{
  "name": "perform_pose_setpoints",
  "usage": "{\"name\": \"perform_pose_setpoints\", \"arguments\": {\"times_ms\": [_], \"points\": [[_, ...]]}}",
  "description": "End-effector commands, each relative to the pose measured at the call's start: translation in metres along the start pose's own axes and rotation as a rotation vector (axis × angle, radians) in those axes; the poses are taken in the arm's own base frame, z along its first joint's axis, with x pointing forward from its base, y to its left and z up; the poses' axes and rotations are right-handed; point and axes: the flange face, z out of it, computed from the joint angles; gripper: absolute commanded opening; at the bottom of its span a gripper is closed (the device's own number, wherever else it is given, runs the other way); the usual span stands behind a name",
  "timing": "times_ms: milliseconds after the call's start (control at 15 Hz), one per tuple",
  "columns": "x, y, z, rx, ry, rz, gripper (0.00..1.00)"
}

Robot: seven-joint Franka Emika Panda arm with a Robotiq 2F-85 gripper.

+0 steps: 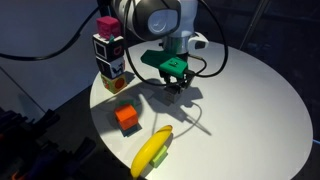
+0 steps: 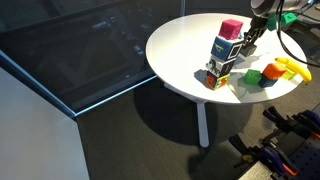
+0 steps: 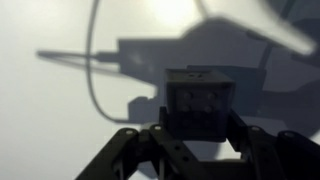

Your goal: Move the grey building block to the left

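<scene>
- One grey building block (image 3: 200, 98): a dark cube with small marks. In the wrist view it sits squarely between the two fingers (image 3: 163, 128) of the gripper (image 3: 200, 122).
- One gripper (image 1: 176, 80), clamped on that block with a finger pressed to each of two opposite sides. The block's upper part stands out beyond the fingertips.
- The held block appears to hang well clear of the white round table (image 1: 250, 110). The gripper's shadow falls apart from it on the tabletop, though the gap itself is hard to judge.
- One stack (image 1: 110, 52) of cubes stands near the table's rim. The gripper and block are just beside it, on the side toward the table's middle, and do not touch it.
- One pink cube (image 1: 106, 24) tops the stack. It shows in both exterior views.
- Under it are patterned cubes (image 2: 222, 55), at least two (the exact count at the foot of the stack cannot be told).
- One orange cube (image 1: 126, 119) lies on a dark blue cube near the stack, apart from it and apart from the gripper.
- One banana (image 1: 152, 152) lies farther from the stack than the orange cube, close to the table's edge and well apart from the held block.
</scene>
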Motion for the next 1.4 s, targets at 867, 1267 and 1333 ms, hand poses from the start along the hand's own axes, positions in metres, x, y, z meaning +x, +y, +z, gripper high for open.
{"name": "perform_pose_setpoints", "arguments": {"times_ms": [867, 1267, 1333], "points": [[-0.05, -0.028, -0.05, -0.032, -0.064, -0.17, 0.31], [-0.07, -0.038, -0.048, -0.008, -0.073, -0.287, 0.31], [-0.073, -0.039, -0.048, -0.005, -0.069, -0.311, 0.31]]}}
